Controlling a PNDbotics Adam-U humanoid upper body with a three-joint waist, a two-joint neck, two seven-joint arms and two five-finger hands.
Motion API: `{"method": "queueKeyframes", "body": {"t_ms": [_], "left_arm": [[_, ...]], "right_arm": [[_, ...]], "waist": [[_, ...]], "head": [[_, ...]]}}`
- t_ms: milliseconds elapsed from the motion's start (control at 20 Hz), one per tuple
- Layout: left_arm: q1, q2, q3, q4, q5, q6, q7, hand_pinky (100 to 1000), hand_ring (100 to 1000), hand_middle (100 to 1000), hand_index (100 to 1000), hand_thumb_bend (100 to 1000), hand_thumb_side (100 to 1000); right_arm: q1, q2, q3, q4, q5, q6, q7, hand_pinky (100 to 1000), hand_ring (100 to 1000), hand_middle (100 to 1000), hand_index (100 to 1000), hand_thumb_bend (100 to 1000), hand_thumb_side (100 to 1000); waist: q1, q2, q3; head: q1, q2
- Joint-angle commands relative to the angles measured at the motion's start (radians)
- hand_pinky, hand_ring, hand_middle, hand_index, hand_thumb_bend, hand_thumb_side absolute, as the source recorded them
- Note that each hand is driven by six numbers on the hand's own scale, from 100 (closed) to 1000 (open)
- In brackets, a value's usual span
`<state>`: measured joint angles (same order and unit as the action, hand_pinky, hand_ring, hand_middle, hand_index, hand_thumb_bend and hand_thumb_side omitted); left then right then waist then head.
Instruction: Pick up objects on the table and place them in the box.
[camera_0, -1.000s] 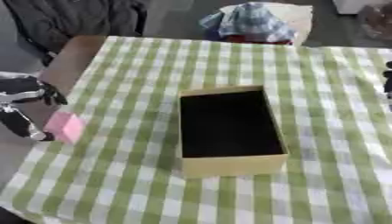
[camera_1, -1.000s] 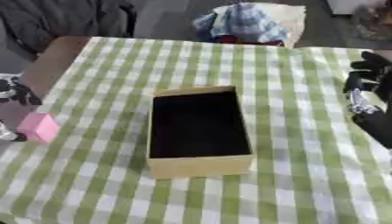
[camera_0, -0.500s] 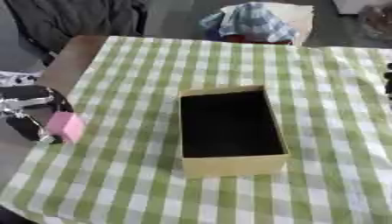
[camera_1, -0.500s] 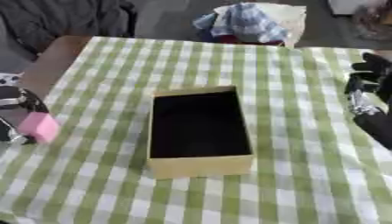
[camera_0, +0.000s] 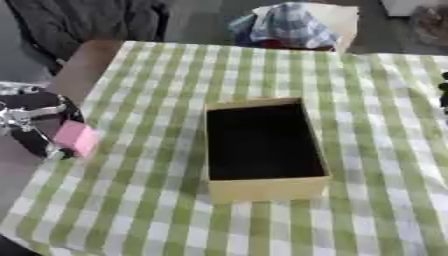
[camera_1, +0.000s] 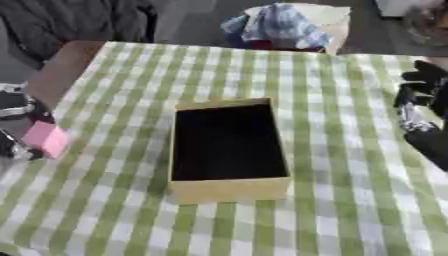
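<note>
A tan cardboard box with a dark inside stands open in the middle of the green checked table. At the table's left edge my left hand has its fingers curled round a small pink block, held just above the cloth. My right hand shows at the right edge, fingers relaxed and holding nothing, well right of the box.
A bundle of blue and white cloth lies on a chair beyond the table's far edge. A dark garment hangs at the far left. A bare brown table corner shows at the upper left.
My left hand with the pink block has drifted slightly right toward the box. The right hand has stayed where it was.
</note>
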<state>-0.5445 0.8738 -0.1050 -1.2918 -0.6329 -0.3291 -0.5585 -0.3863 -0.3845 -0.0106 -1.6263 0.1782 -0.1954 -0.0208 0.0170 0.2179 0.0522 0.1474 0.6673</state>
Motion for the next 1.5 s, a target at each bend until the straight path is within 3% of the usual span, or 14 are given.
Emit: {"method": "queueKeyframes", "body": {"t_ms": [50,200,350,550,850,1000,1400,1500], "left_arm": [[-0.045,0.064,0.018,-0.092,0.035,0.002,0.001,754,611,469,638,355,100],[-0.103,0.059,-0.005,-0.162,0.052,-0.014,-0.010,753,612,470,639,361,100],[-0.188,0.023,-0.063,-0.218,0.075,-0.037,-0.045,752,615,475,643,368,100],[-0.311,-0.078,-0.143,-0.249,0.100,-0.070,-0.109,753,614,474,642,355,100],[-0.451,-0.237,-0.275,-0.203,0.093,-0.132,-0.210,752,621,480,646,355,100],[-0.463,-0.301,-0.313,-0.160,0.068,-0.159,-0.241,753,621,482,648,340,106],[-0.414,-0.471,-0.367,0.033,-0.115,-0.254,-0.221,759,647,538,695,368,258],[-0.403,-0.499,-0.372,0.068,-0.170,-0.284,-0.198,776,694,622,767,454,385]], "right_arm": [[-0.011,-0.020,0.000,-0.008,-0.002,-0.002,0.004,709,772,765,920,100,540],[-0.011,-0.020,0.002,-0.006,-0.002,-0.002,0.006,709,772,765,921,100,542],[-0.011,-0.018,0.006,-0.003,-0.002,-0.003,0.010,709,772,765,921,100,544],[-0.012,-0.017,0.007,-0.003,-0.004,-0.004,0.011,709,773,765,921,100,540],[-0.023,-0.012,0.010,-0.006,-0.006,-0.006,0.014,710,773,765,922,100,538],[-0.029,-0.010,0.011,-0.006,-0.008,-0.006,0.015,710,773,765,922,100,539],[-0.041,0.001,0.014,-0.009,-0.011,-0.007,0.019,709,774,765,921,100,545],[-0.042,0.003,0.015,-0.009,-0.011,-0.008,0.020,709,774,765,921,100,546]], "waist": [[0.004,-0.021,-0.001],[0.005,-0.024,-0.007],[0.006,-0.025,-0.013],[0.005,-0.026,-0.025],[-0.003,-0.022,-0.052],[-0.007,-0.016,-0.066],[-0.007,-0.002,-0.085],[-0.007,0.000,-0.087]], "head": [[-0.001,0.003],[-0.004,0.004],[-0.011,0.004],[-0.020,0.001],[-0.019,-0.008],[-0.022,-0.016],[-0.019,-0.031],[-0.018,-0.034]]}}
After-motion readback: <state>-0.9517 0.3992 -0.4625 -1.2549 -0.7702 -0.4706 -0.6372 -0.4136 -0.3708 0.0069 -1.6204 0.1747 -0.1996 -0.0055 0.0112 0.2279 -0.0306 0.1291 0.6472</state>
